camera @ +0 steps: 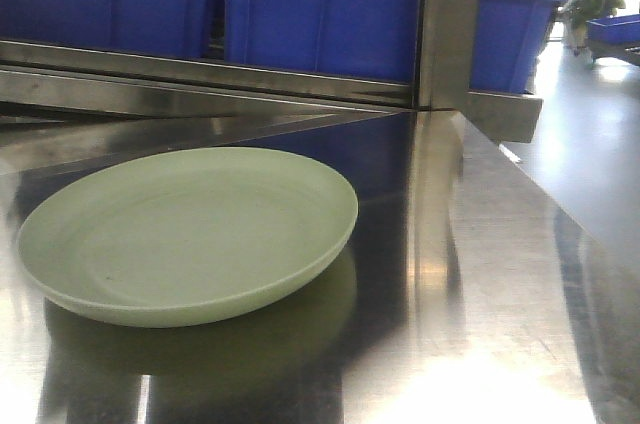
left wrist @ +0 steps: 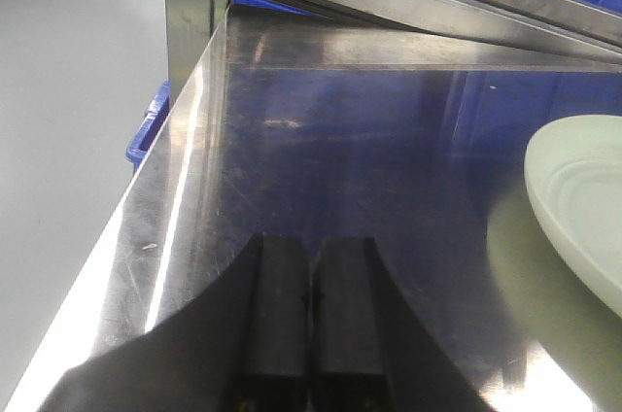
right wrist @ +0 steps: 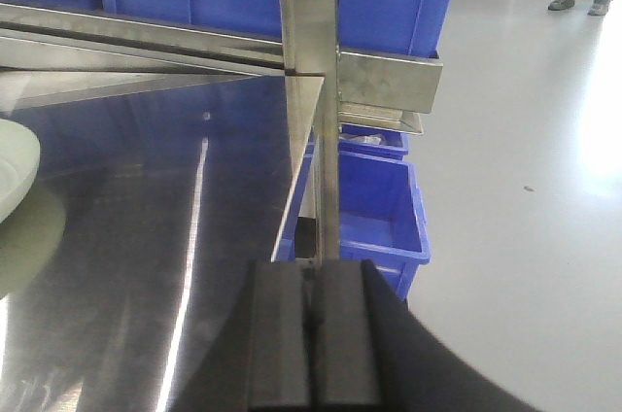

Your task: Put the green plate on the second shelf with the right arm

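Note:
The green plate (camera: 190,234) lies flat on a shiny steel shelf surface (camera: 480,294), left of centre in the front view. Its rim shows at the right edge of the left wrist view (left wrist: 583,208) and at the left edge of the right wrist view (right wrist: 15,169). My left gripper (left wrist: 311,242) is shut with nothing in it, low over the steel, left of the plate. Near the shelf's right edge my right gripper (right wrist: 313,264) is shut and empty, to the right of the plate. Neither gripper touches the plate.
A steel upright post (camera: 450,24) stands at the shelf's back right, with a steel rail (camera: 200,69) along the back. Blue plastic crates (camera: 320,4) sit on the level above. Another blue crate (right wrist: 374,213) sits lower down beyond the right edge, over grey floor (right wrist: 525,237).

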